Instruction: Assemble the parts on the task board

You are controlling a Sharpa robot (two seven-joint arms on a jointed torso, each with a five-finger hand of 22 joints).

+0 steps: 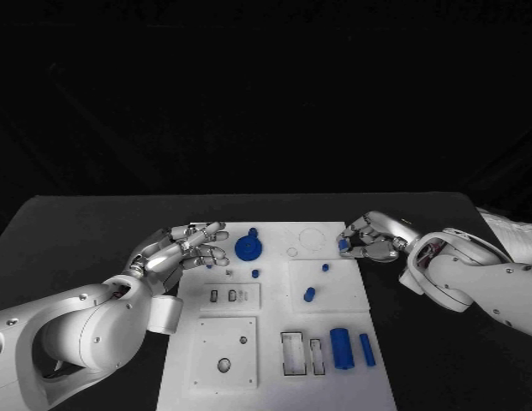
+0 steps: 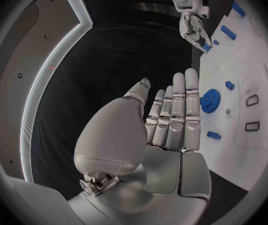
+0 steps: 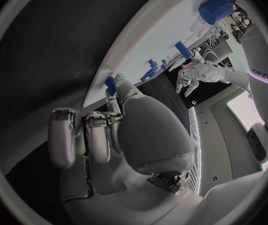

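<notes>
A white task board (image 1: 278, 342) lies in the lower middle of the head view, running from the frame's centre down to its bottom edge on a black table (image 1: 80, 231). Small blue parts sit on it. A blue gear (image 1: 249, 248) with a short stem rests near the board's upper left. Just below it is a tiny blue peg (image 1: 254, 273). Right of centre sit two more small blue pieces, one (image 1: 325, 267) above the other (image 1: 309, 294). Near the lower right, a thick blue cylinder (image 1: 340, 343) lies beside a thinner blue bar (image 1: 367, 349). Dark-edged rectangular slots (image 1: 293, 353) are cut just left of these.

The left hand (image 1: 179, 247) comes in from the lower left and hovers at the board's upper left edge, just beside the gear. Its fingers are spread and extended, holding nothing. In the left wrist view the same hand (image 2: 171, 120) shows flat, straight fingers next to the gear (image 2: 210, 100).

The right hand (image 1: 374, 237) enters from the right and sits at the board's upper right corner. Its fingers are curled in, pinching a small blue part (image 1: 343, 244) at the fingertips. In the right wrist view that part (image 3: 111, 85) shows at the fingertips against the board's edge.
</notes>
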